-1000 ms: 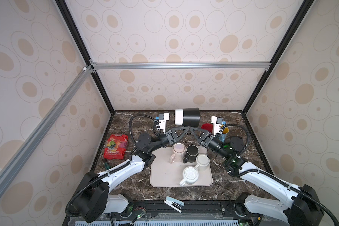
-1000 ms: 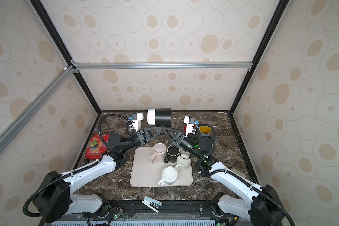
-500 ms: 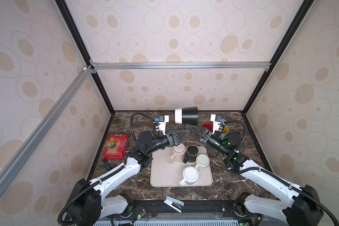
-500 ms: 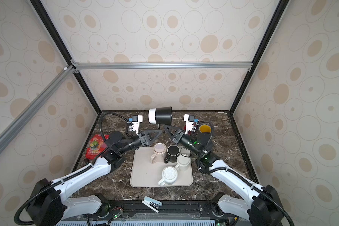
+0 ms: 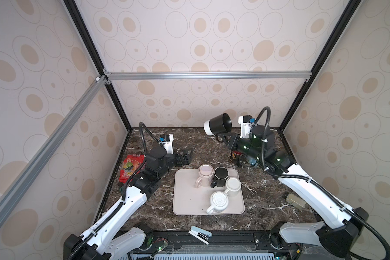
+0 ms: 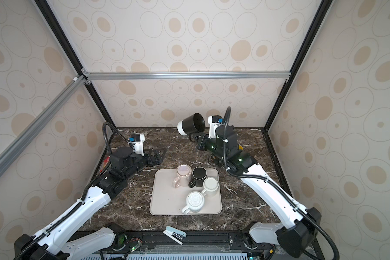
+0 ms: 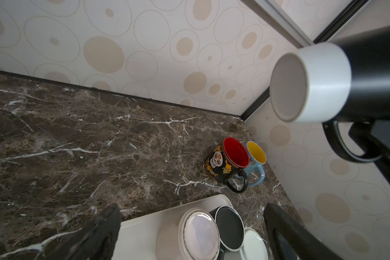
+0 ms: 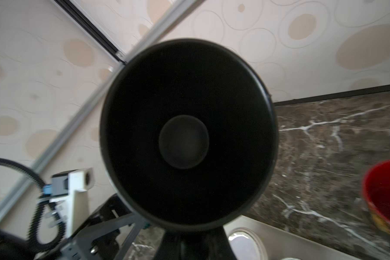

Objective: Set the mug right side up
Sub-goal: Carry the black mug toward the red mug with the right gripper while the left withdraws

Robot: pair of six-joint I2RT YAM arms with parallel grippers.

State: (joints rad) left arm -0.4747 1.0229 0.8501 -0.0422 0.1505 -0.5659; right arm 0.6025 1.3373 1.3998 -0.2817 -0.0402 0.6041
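Black, white-based mug (image 5: 218,123) hangs aloft, apparently on its side.

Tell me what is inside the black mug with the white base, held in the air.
Nothing visible: the right wrist view looks straight into the black mug, showing bare dark walls and a round bottom. The dark interior could hide a stain or thin film, and no view settles that.

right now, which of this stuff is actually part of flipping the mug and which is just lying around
In the job:
black mug, white base, on its side in the air
right gripper, shut on its handle
left gripper, open and clear

Lying about:
tray with four bottom-up mugs
skull mug
blue mug
red snack packet
stapler
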